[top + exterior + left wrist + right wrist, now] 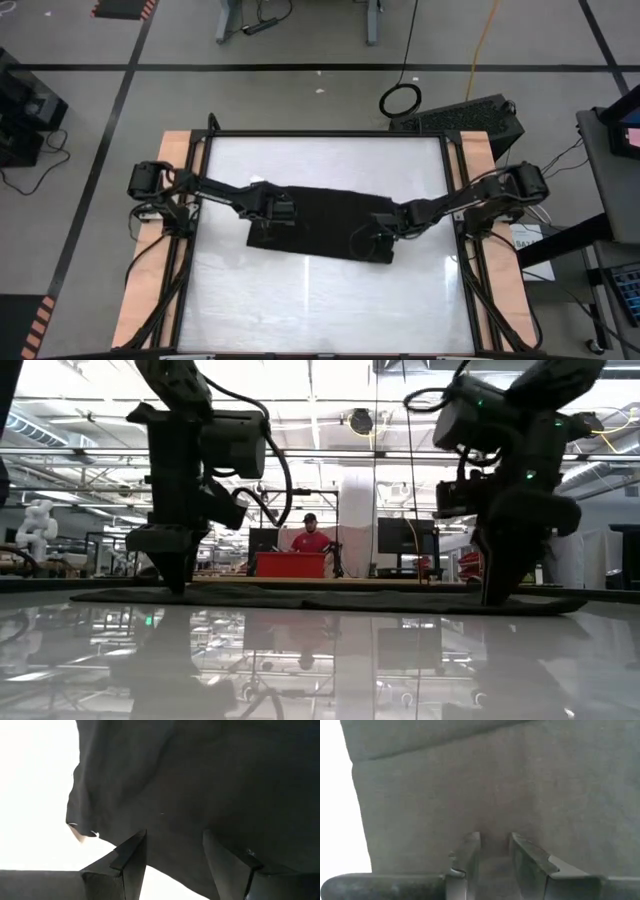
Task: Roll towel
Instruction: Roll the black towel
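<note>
The black towel (320,220) lies flat across the middle of the white table (320,310), long side running left to right. A small white tag (80,831) shows at its left end. My left gripper (268,228) points steeply down over the towel's left end, fingers open (175,852). My right gripper (372,240) points steeply down at the towel's right end, near its near edge, its fingers part open over cloth (495,851). In the low view both grippers, left (180,585) and right (497,595), reach down to the thin dark strip of towel (330,600). My left gripper's open fingertips (134,851) stand on or just over the towel's top near its left near corner; I cannot tell whether they touch. My right gripper has its two fingers part open over the towel's flat top cloth (495,862), coming from above and pointing down. The towel lies on the table around it; how many layers it has does not show.
A black frame and wooden side boards (150,280) border the table. Bare white surface lies on the near and far sides of the towel. Beyond the far edge, a person in red (312,540) stands behind a red bin (290,565).
</note>
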Controlling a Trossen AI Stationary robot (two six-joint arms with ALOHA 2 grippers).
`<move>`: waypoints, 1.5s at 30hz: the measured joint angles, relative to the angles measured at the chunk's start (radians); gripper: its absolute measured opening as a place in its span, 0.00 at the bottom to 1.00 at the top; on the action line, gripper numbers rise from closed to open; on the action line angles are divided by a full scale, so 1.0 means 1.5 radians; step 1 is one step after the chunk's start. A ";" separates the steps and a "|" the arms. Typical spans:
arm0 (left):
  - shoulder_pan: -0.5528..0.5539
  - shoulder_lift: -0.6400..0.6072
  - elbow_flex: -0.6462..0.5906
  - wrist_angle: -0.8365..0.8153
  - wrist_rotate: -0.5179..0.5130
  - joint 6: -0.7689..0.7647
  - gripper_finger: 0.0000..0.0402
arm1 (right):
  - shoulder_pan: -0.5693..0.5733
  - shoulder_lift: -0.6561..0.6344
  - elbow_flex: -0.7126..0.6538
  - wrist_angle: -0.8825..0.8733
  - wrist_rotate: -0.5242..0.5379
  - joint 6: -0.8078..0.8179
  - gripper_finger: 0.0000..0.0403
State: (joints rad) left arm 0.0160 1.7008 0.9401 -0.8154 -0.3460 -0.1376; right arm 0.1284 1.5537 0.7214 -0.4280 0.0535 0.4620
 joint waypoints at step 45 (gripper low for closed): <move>-0.100 0.000 0.073 -0.031 0.112 -0.111 0.49 | 0.086 0.003 0.033 0.022 0.176 0.042 0.25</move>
State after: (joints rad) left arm -0.1344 1.7004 1.0496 -0.8617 -0.1788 -0.3048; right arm 0.2574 1.5578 0.7702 -0.3957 0.3173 0.5255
